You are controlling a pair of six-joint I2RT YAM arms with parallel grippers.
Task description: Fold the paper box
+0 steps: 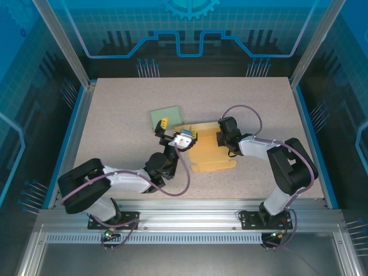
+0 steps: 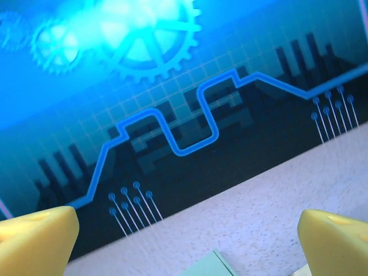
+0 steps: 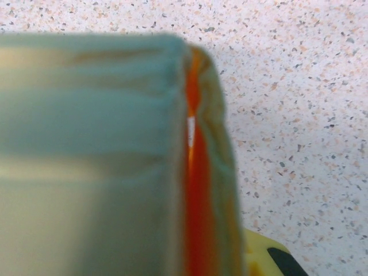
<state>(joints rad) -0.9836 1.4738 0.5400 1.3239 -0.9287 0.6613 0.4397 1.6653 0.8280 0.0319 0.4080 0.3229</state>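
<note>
Pinches the right edge of the paper box [image 1: 211, 154], lying flattened in the middle of the table [image 1: 259, 103], with the right gripper [image 1: 221, 138] closed tight on it. Holds the left gripper [image 1: 177, 130] spread wide, yellow fingertips [image 2: 35, 238] well apart, high above the box's left edge and a pale green sheet [image 1: 165, 119].

A speckled beige worktop [image 1: 259, 103] carries the scene. Blue trim [image 1: 73, 129] lines its left and right edges. Beyond its far edge stands a blue backdrop [image 1: 190, 34] printed with a gear [image 1: 192, 7] and circuit lines. Slanted aluminium posts [image 1: 60, 40] rise at its far corners, and an aluminium rail [image 1: 190, 208] runs along its near edge.
</note>
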